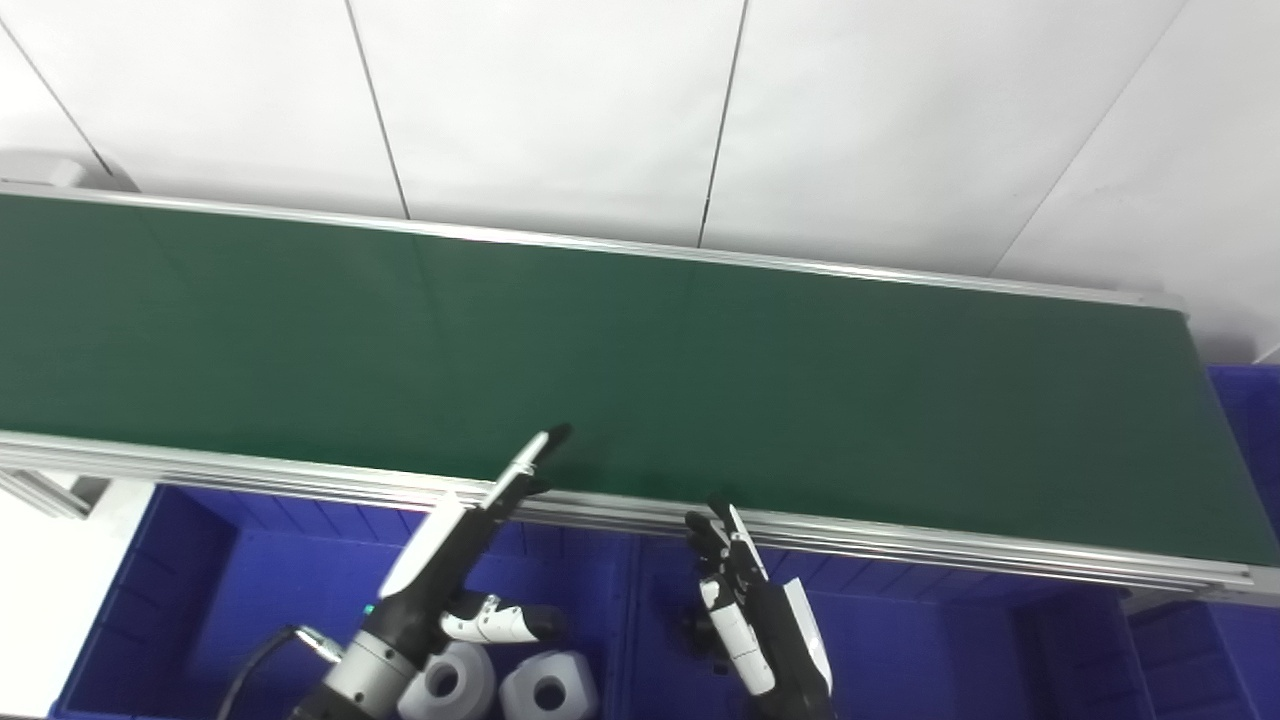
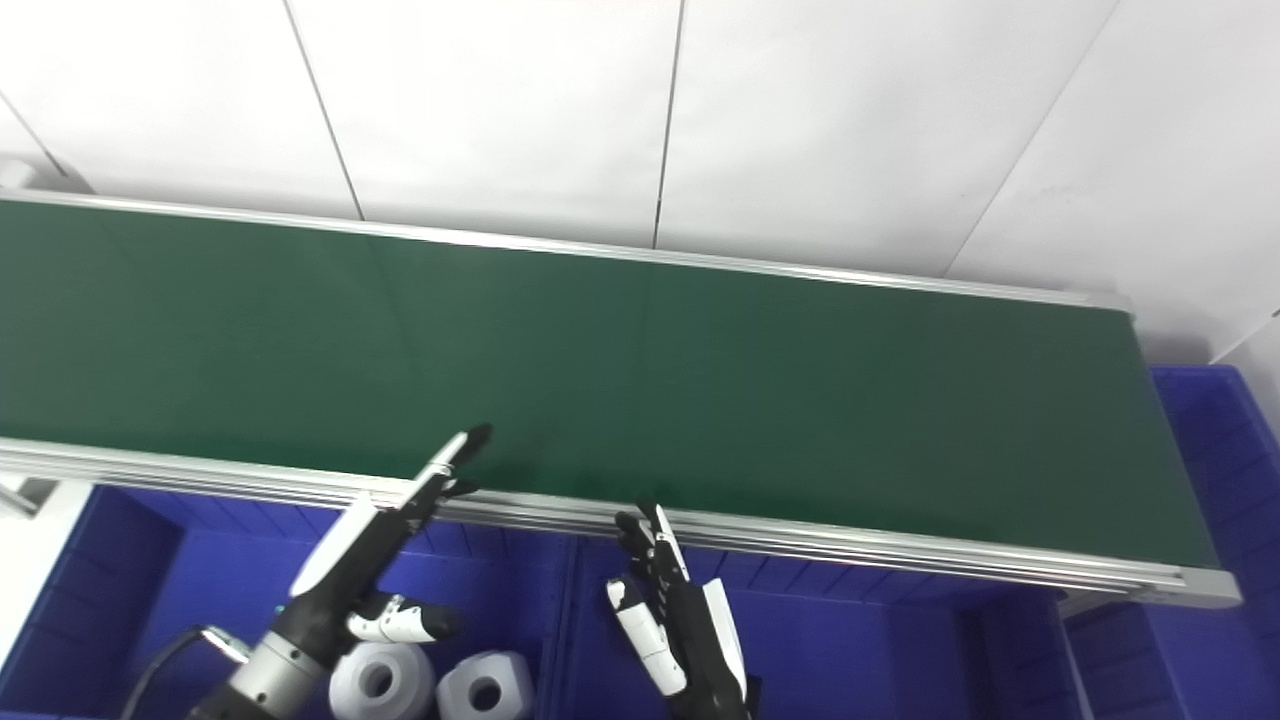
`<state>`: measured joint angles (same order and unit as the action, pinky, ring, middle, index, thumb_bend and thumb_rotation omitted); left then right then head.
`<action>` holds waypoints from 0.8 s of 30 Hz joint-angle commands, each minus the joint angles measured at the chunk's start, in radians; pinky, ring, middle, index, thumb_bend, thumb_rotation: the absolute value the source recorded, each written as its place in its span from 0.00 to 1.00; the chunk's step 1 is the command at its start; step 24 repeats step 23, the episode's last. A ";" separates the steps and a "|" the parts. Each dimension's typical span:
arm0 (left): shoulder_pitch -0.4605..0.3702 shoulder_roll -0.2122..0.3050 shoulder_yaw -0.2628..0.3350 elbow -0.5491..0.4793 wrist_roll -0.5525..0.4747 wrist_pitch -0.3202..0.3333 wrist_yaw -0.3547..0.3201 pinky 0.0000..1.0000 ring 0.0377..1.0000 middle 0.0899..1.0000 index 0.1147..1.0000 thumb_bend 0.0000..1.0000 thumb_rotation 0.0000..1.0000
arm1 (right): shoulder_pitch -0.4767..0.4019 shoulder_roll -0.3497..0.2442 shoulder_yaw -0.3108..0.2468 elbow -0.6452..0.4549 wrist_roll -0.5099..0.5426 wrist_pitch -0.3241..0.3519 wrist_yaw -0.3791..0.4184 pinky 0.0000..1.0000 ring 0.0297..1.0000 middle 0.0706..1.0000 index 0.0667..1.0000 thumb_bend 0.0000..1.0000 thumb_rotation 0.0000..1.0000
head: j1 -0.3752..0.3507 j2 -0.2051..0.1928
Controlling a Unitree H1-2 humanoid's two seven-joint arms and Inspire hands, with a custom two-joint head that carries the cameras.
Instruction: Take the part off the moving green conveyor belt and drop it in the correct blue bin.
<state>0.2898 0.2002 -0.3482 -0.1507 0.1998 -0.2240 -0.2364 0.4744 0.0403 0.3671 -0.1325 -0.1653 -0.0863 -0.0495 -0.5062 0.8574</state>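
Green rubber conveyor belt (image 1: 640,370) runs across the whole view between silver aluminium side rails (image 1: 900,545); its left end is cut off by the picture edge. No part shows on the visible stretch of belt.

Deep blue plastic bins (image 1: 250,580) sit below the near rail, cropped by the bottom edge; the far right blue bin (image 1: 1250,420) shows only a corner. Two pale grey blocky parts with round centre holes (image 1: 548,688) lie side by side in the left bin, their lower halves cut off, the left one partly hidden behind the left wrist.

Left hand (image 1: 470,560): black and white, empty, fingers straight and stretched forward, tips reaching over the near rail onto the belt's edge; thumb splayed out sideways above the grey parts. Contact with the rail cannot be judged.

Right hand (image 1: 745,600): empty, fingers apart and slightly curled, pointing up toward the rail, above the middle bin. Wrist cropped at the bottom edge.
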 commanded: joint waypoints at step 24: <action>0.075 -0.083 0.009 -0.194 -0.122 0.099 -0.020 1.00 1.00 1.00 1.00 0.97 0.94 | 0.039 0.062 0.046 -0.062 -0.160 -0.195 -0.145 0.93 0.95 0.97 0.92 0.85 0.99 | 0.189 0.088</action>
